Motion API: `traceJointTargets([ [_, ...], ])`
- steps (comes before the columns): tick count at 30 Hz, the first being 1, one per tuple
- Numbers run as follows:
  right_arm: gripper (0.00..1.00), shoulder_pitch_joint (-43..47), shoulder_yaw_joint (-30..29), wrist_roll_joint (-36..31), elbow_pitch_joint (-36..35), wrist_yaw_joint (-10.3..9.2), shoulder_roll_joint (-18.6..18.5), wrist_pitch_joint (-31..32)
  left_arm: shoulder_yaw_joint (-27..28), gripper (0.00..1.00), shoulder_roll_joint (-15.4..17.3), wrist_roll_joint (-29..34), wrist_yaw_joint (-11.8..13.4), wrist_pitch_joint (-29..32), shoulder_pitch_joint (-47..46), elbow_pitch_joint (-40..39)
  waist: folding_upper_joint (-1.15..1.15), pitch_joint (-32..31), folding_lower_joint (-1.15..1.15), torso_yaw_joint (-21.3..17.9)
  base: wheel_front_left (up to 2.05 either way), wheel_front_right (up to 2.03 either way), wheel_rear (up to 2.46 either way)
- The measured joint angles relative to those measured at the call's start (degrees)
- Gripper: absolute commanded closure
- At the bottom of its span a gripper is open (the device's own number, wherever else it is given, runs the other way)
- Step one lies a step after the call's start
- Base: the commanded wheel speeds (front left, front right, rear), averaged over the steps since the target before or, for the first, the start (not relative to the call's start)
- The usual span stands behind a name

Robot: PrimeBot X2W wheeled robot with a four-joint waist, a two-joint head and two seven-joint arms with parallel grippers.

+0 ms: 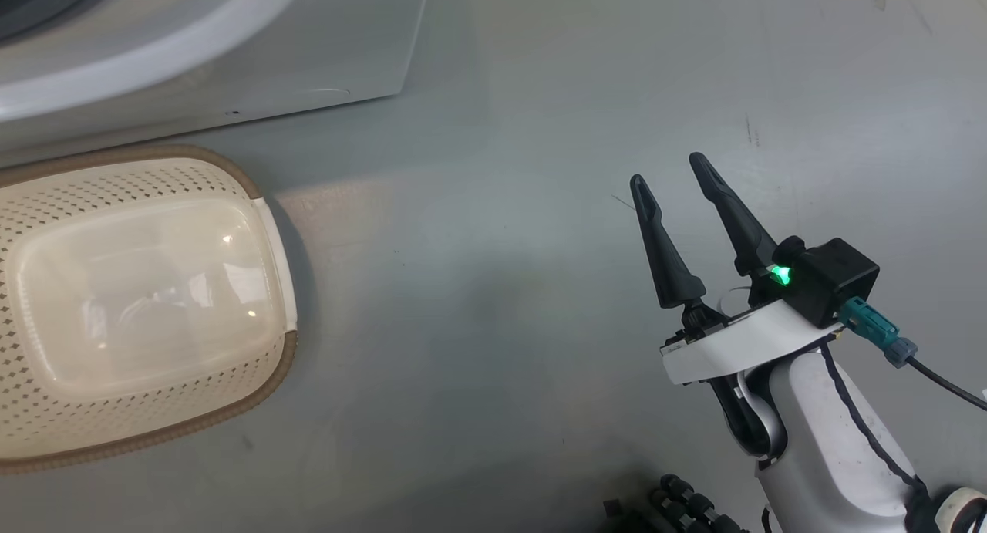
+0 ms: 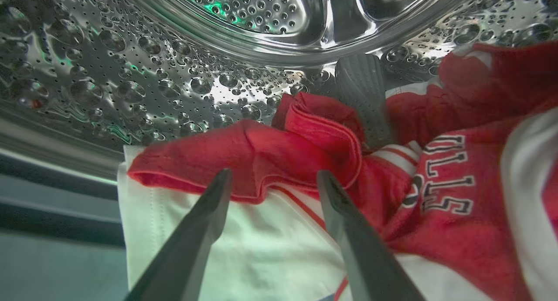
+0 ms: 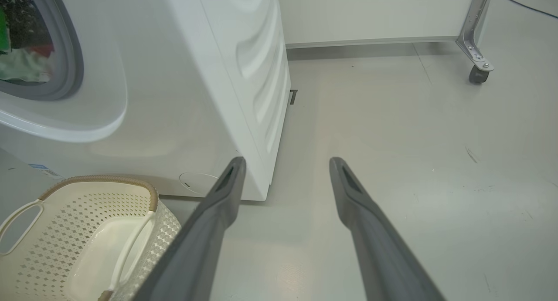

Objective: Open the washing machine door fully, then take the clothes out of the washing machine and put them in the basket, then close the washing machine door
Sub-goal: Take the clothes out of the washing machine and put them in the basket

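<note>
Standing on the pale grey floor (image 1: 501,286), the washing machine (image 3: 209,96) is the big white box that everything else is placed against. Its grey rubber ring (image 3: 72,61) frames the opening on its front, and through that opening bits of fabric can be seen. Inside the washing machine, the perforated steel drum (image 2: 130,74) curves over and behind the load, with a dark ribbed paddle (image 2: 362,96) rising from its wall.

The basket (image 1: 116,182) sits on the floor just in front of the washing machine's lower front panel, cream with a brown rim, its glossy bottom showing.

The clothes (image 2: 283,153) lie heaped in the drum: red fabric folded over a white panel, and a red jersey with white lettering beside it.

The left end effector (image 2: 272,181) is inside the washing machine, its fingers spread, their tips over the red fold; I cannot tell whether they touch it. The right end effector (image 1: 668,169) hangs over the floor off the washing machine's front corner, well apart from it, its fingers spread too.

A small blue label (image 3: 38,166) sits low on the washing machine's front.
</note>
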Motion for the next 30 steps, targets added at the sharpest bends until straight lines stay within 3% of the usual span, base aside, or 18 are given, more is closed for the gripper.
traceJointTargets([
  [10,0.00,-1.0,-0.2,0.0,-0.6,0.00,0.1,0.0,-0.1,0.00,2.0,0.9,0.2,1.1,-5.2,1.0,0.00,3.4,0.00,-0.9,0.00,0.00,0.00],
  [30,0.00,-2.1,0.3,0.0,-0.8,0.00,0.1,0.0,-0.4,0.00,2.9,2.2,0.9,1.1,-9.2,6.7,0.00,6.1,0.00,-1.6,0.00,0.00,0.00],
])
